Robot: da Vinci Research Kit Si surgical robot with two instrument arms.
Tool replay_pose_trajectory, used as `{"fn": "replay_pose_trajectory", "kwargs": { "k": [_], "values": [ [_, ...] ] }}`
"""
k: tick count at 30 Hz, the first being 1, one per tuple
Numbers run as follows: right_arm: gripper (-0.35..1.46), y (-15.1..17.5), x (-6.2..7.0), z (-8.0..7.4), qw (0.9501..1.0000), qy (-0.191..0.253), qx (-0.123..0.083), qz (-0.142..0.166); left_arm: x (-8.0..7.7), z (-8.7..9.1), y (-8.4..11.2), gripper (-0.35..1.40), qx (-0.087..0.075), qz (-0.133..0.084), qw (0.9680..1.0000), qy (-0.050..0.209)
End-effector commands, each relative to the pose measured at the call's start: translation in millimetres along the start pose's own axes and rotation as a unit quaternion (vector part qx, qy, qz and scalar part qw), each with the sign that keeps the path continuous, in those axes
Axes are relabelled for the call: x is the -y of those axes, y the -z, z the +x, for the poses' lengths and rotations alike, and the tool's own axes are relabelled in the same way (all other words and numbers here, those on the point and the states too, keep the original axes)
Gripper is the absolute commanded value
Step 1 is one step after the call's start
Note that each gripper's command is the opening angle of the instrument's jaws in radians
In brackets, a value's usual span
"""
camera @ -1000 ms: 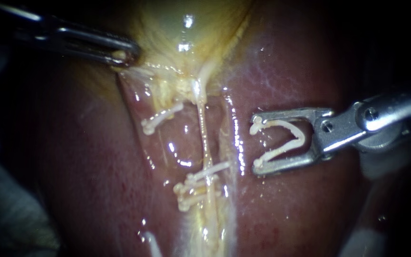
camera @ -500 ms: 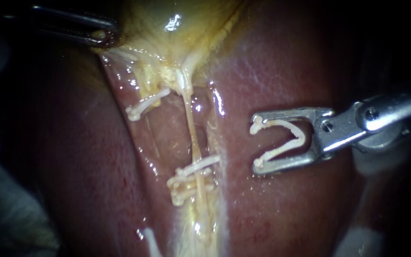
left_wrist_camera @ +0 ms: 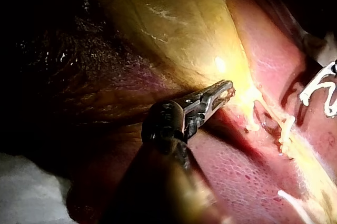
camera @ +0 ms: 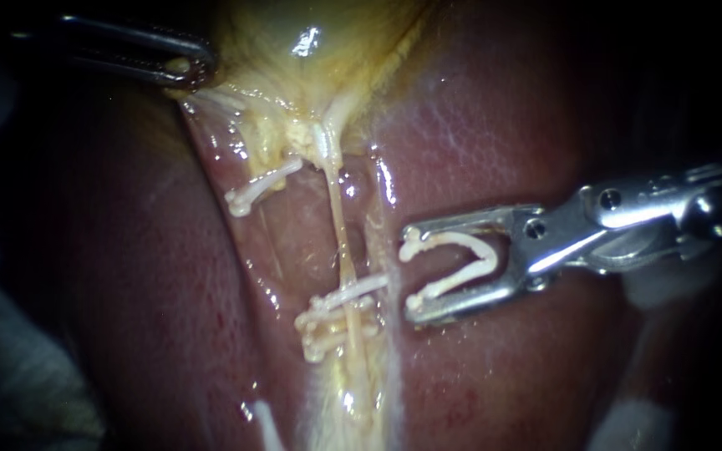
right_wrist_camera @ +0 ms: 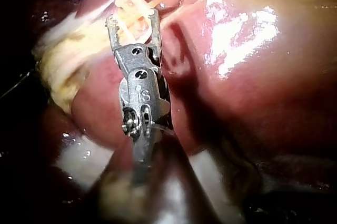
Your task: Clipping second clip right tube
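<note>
A thin pale tube (camera: 340,242) runs down from the yellow gallbladder (camera: 311,33) between the liver lobes. Several white clips (camera: 336,316) cross its lower part. Another clip (camera: 261,185) sits higher, to the tube's left. My right instrument (camera: 413,274) holds an open white clip (camera: 453,266) in its wide-spread jaws, just right of the tube and level with the lower clips. The right wrist view shows its tips (right_wrist_camera: 132,18) reaching the clipped tube (right_wrist_camera: 134,2). My left instrument (camera: 185,67) is shut on the gallbladder's edge at the upper left, also seen in the left wrist view (left_wrist_camera: 224,91).
Red-brown liver (camera: 503,134) lies on both sides of the tube, wet and glistening. Pale fatty tissue (camera: 353,392) runs below the lower clips. White gauze (camera: 628,418) shows at the lower right corner. Dark surroundings border the left side.
My left instrument first pulled the gallbladder up and to the left, shifting the tube and clips with it. My right instrument then moved left and slightly down toward the tube with its clip.
</note>
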State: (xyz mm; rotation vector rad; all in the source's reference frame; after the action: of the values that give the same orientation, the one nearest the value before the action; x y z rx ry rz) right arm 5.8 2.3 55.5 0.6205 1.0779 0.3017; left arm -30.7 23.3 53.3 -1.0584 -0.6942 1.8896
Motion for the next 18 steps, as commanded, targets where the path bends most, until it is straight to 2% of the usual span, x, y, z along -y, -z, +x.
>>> {"fn": "replay_pose_trajectory", "kwargs": {
  "k": [1,6,18],
  "values": [
    [0.46,-0.3,-0.3,-0.3,1.0000,-0.004,0.000,0.001,-0.1,0.0,0.0,-0.35,0.000,0.000,1.0000,0.000],
    [0.47,-1.6,-1.7,-1.6,0.9995,-0.031,-0.008,0.007,-0.3,0.0,-0.1,-0.35,0.001,-0.001,1.0000,0.000],
    [0.48,-4.0,-4.7,-4.0,0.9979,-0.063,-0.010,0.007,-0.9,0.0,-0.2,-0.35,0.001,-0.002,1.0000,-0.005]
  ]
}}
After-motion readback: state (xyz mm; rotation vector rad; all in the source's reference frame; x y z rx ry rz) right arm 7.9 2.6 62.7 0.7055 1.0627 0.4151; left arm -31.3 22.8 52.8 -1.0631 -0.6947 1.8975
